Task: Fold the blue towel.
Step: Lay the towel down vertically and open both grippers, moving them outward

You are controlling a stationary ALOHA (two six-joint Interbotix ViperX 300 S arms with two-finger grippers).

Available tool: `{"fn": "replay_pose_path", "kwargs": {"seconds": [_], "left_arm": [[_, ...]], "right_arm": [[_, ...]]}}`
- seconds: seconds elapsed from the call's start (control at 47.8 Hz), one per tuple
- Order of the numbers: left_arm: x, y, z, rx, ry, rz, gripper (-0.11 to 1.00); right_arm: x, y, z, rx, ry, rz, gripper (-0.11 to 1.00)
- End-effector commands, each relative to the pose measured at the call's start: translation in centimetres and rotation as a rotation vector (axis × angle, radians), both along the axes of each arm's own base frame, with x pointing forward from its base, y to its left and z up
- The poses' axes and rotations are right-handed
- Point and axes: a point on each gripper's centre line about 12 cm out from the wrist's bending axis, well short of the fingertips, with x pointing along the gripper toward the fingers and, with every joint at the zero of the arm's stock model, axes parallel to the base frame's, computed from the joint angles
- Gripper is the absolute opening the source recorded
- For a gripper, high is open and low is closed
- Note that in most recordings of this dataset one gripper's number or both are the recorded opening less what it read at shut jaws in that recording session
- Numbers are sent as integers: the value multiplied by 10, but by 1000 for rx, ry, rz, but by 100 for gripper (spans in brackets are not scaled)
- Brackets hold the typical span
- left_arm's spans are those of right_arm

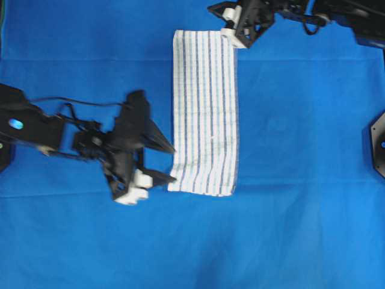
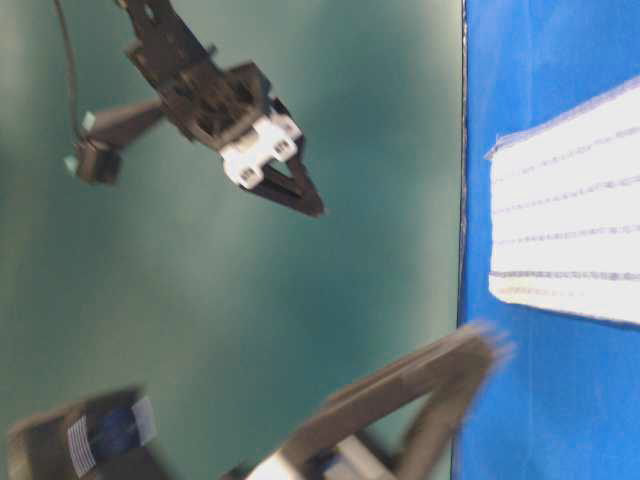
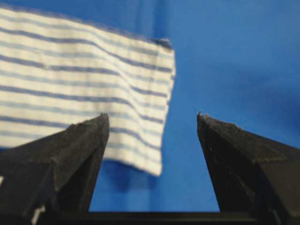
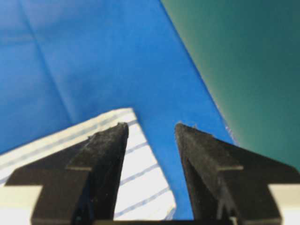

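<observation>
Though stripe-checked — blue towel (image 1: 205, 111) unlettered

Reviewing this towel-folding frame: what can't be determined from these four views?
- How many layers the blue towel has: the overhead view shows only its top face.
- Overhead view: right gripper partly cut off by the top edge.
- Table-level view: the picture is blurred and the towel runs off the right edge.
- Left wrist view: left gripper hides the towel's near edge.

A blue table covering (image 1: 301, 229) carries the folded blue towel (image 1: 206, 114).
</observation>
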Motion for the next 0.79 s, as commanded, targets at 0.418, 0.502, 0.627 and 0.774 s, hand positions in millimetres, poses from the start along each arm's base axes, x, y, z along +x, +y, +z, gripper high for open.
{"fn": "replay_pose_path", "kwargs": {"seconds": [0.418,0.502,0.627,0.774], "left_arm": [[-70,54,69,198,-398,70,67],[-79,59,73,217,-442,87,67],[-91,64,71,228,-476,110,67],[-94,65,67,229,-480,118,67]], "right_arm": [[-76,112,46,-53,-299,232,51],[-86,127,41,-33,-347,270,51],[-94,138,31,-9,-385,295,51],[-96,139,26,1,-393,296,51]]}}
